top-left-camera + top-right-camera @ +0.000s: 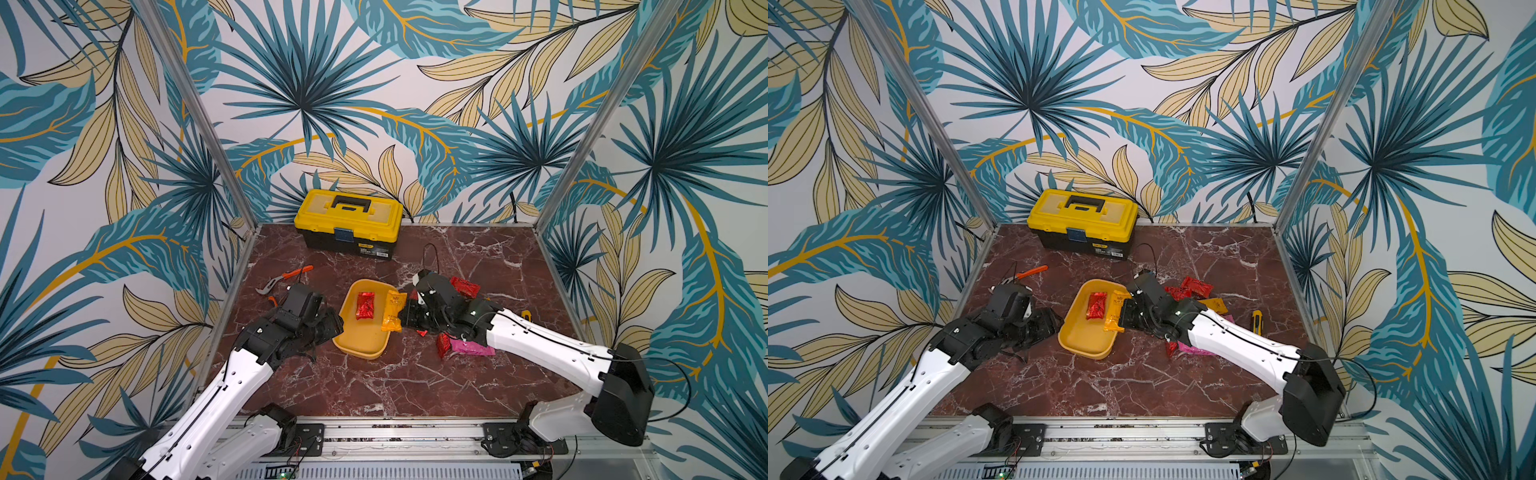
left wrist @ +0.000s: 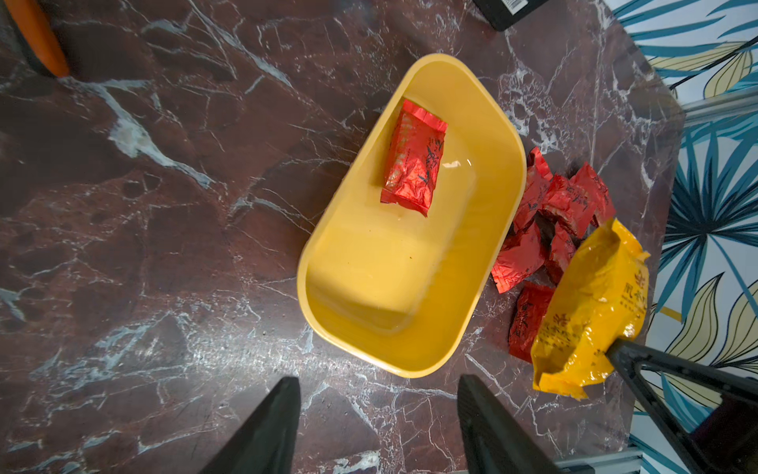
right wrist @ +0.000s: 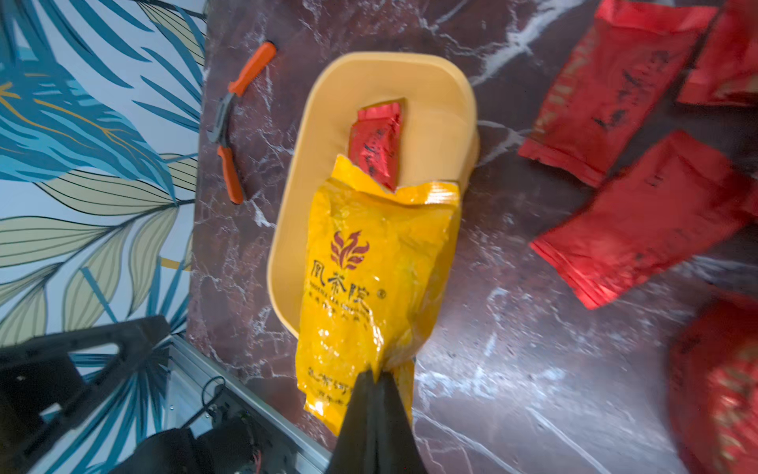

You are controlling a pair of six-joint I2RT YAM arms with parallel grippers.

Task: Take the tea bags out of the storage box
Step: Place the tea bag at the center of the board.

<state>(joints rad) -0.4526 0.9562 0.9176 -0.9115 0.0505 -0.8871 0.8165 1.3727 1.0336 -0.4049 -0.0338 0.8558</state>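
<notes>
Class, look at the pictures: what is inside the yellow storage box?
One red tea bag lies on the storage box floor; the rest shows bare. The right gripper holds a yellow sachet lifted at the rim. Anything beneath that bag is hidden.

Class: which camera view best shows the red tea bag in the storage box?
Left wrist: the red tea bag shows whole and large. Right wrist: the orange-yellow tea bag hides its end. Both top views: whole but small.
</notes>
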